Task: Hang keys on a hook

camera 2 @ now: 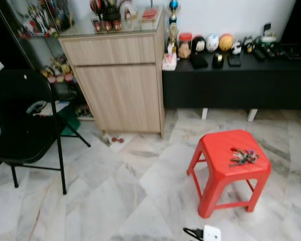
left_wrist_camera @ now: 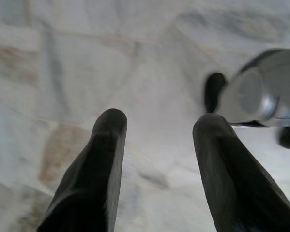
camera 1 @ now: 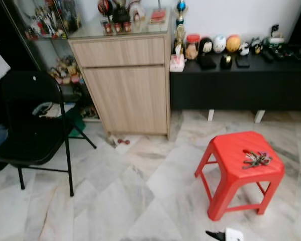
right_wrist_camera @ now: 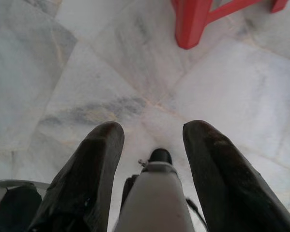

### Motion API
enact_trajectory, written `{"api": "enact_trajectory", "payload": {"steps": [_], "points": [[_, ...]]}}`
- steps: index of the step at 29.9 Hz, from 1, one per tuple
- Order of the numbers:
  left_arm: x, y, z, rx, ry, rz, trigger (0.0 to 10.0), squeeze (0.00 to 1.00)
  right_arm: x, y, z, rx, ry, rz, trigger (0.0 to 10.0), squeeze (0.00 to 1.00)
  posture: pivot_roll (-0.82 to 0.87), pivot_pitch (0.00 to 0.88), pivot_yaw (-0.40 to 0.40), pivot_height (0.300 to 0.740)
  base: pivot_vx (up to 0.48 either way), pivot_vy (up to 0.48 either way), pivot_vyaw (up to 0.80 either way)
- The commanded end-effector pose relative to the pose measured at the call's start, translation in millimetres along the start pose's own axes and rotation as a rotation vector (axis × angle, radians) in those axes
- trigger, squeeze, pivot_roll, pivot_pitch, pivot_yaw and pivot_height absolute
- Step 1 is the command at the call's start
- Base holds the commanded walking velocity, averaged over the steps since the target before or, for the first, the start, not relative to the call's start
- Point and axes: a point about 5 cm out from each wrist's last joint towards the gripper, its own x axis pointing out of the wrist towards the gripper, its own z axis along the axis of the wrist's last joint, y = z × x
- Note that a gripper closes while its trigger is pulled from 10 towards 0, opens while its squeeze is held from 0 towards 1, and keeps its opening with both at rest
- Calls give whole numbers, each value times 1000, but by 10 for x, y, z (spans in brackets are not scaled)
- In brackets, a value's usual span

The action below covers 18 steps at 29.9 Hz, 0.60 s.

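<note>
A bunch of keys [camera 1: 256, 158] lies on the seat of a red plastic stool [camera 1: 229, 150] standing on the marble floor to my right; the keys [camera 2: 243, 157] rest toward the stool's right side. My left gripper [left_wrist_camera: 157, 121] hangs over bare marble floor, its two black fingers apart with nothing between them. My right gripper [right_wrist_camera: 149, 130] also points down at the floor, open and empty, and a leg of the red stool [right_wrist_camera: 190, 21] is at the far edge of the right wrist view.
A light wooden cabinet [camera 1: 127, 88] stands ahead, with a low black sideboard [camera 1: 240, 83] carrying ornaments to its right. A black folding chair [camera 1: 32, 125] is at the left. A white plug adapter with a black cord [camera 1: 229, 234] lies on the floor by the stool.
</note>
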Motion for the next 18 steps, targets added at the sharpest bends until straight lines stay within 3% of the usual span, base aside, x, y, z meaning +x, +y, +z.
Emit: {"api": "enact_trajectory", "payload": {"steps": [1,4,10,14,15,16,17,18], "points": [[0,-13,-5,-50,-11,10,10000,0,-2,-26,18,14,-14,-13,10000,0,78,0,56,740,0,-277,0],[9,-63,8,-45,-20,8,10000,0,-5,-83,48,14,-21,-20,10000,0,110,0,45,740,0,-274,0],[15,-114,33,-73,-53,7,10000,0,-12,-164,82,-12,-32,-59,10000,0,103,0,12,740,0,0,0],[6,-134,77,-93,-127,41,10000,0,-32,-235,130,-12,-93,-88,10000,0,109,0,-14,740,0,0,0],[50,-123,380,-144,-238,3,10000,0,-39,-252,150,-4,-121,-104,10000,0,111,0,-17,740,0,0,0],[50,-123,380,-144,-238,3,10000,0,-39,-252,150,-4,-121,-104,10000,0,111,0,-17,740,0,0,0],[69,-71,904,-122,-411,0,10000,0,-46,-267,172,-6,-147,-117,10000,0,112,0,-19,740,0,0,0],[-45,-35,1631,-55,-683,15,10000,0,-62,-291,216,-3,-202,-140,10000,0,104,0,-22,740,0,0,0]]}}
